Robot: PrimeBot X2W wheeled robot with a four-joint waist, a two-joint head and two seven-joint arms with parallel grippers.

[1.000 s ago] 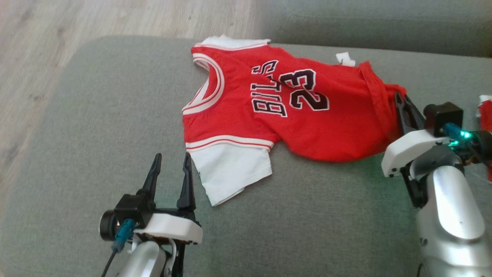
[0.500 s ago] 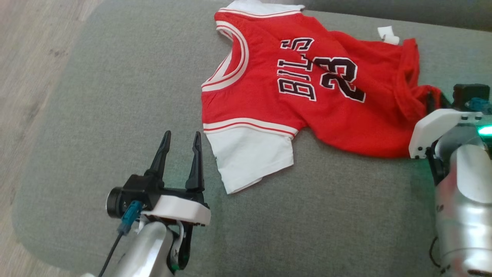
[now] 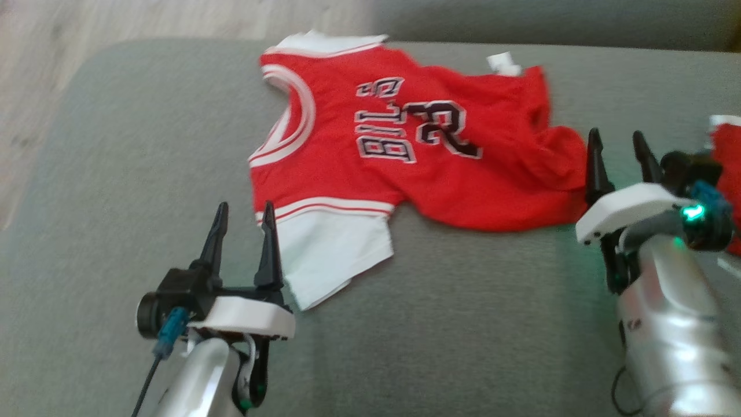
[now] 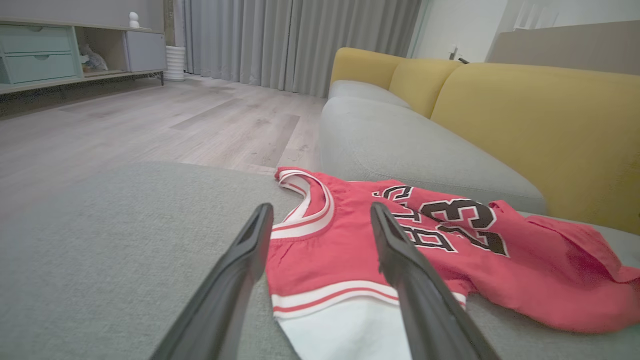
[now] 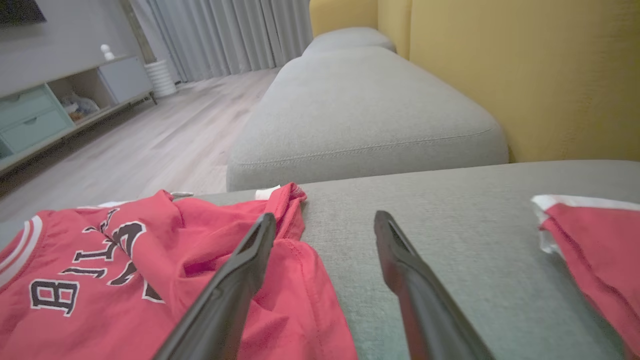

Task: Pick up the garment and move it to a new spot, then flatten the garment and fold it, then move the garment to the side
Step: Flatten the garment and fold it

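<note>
Right gripper, fingers spread and empty, sits at the crumpled right hem of the red jersey on the grey sofa cushion. Left gripper, also spread, waits by the near white sleeve, likely to flatten it.

left gripper: jaws wide apart, nothing between. right gripper: jaws apart, apparently empty; head view blurred.

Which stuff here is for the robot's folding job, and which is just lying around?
For the job:
jersey
left tool, open
right tool, open

Just lying about:
other red cloth on the right
yellow backrest
curtains
cabinet
</note>
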